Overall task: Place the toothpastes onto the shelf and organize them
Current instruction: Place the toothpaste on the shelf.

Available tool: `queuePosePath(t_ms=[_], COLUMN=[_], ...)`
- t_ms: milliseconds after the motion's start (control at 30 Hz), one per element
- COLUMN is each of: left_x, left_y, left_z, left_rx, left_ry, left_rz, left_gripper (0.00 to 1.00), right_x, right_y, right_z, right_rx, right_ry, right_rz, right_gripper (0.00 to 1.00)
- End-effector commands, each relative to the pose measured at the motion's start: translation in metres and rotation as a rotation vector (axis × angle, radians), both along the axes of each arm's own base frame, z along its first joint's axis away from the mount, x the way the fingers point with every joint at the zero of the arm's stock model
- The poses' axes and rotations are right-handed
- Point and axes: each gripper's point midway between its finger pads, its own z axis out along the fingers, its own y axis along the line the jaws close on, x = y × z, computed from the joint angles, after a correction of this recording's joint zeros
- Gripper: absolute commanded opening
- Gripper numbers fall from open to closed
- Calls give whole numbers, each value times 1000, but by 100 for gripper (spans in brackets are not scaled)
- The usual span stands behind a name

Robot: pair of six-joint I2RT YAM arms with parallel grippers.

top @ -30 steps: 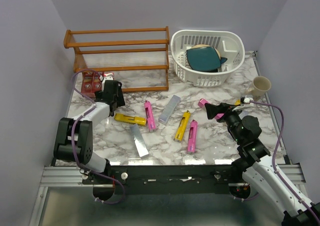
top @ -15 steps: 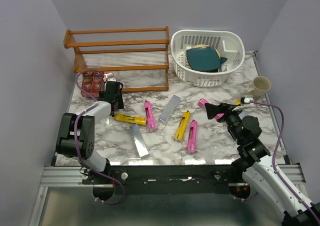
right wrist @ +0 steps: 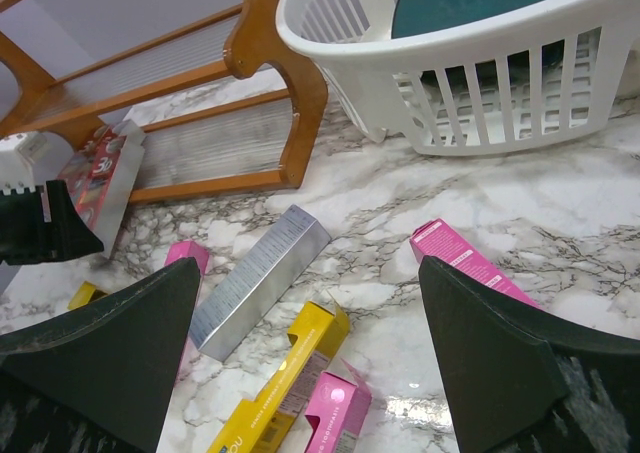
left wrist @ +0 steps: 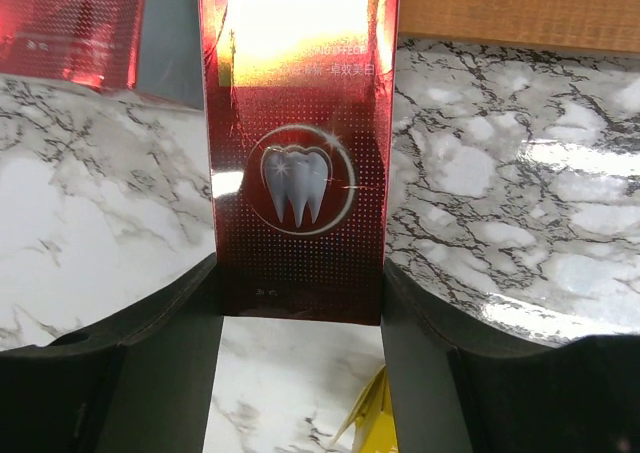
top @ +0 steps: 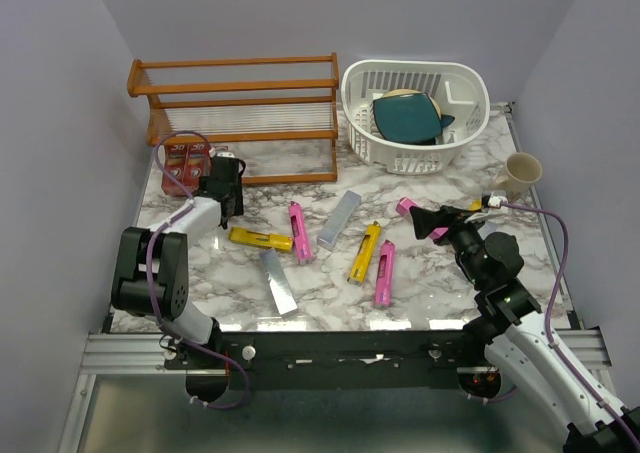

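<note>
Item: red carton [left wrist: 295,143], at the left front foot of the shelf [top: 240,83], with a second red carton [left wrist: 70,23] just beside it on the left.

Risks, as I judge them: the grip sits on the carton's near end only, so a lift could let the far end droop or twist; the glossy skin could slip between the fingers; a swing leftward could knock the second red carton; a low approach could catch the carton on the shelf's front rail.

Left end effector [left wrist: 300,293]: closed partway, both fingers pressed on the red carton's long sides; I read it as gripping.

Right end effector [right wrist: 310,273]: spread wide, holding nothing, hovering over the surface [top: 440,283] above the loose pink, yellow and silver cartons; none of these is on the shelf yet.
</note>
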Motion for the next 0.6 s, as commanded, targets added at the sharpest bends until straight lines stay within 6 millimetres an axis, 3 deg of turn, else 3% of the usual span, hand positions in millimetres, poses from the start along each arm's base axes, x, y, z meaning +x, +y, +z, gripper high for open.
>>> queuePosePath(t_ms=[0,167,567], left_x=[18,27,39], left_y=[18,28,28], left_z=[33,40,44], left_rx=[50,37,23], left_ry=[-65,-72,-94], left_rz=[9,14,32], left_gripper=[56,58,66], right_x=[0,0,2], right_y=[2,4,6], right_z=[-1,-3,-7], right_rx=[0,-4,-8], right_ry=[-10,-3,13], right_rz=[14,20,28], right_gripper=[99,99,99])
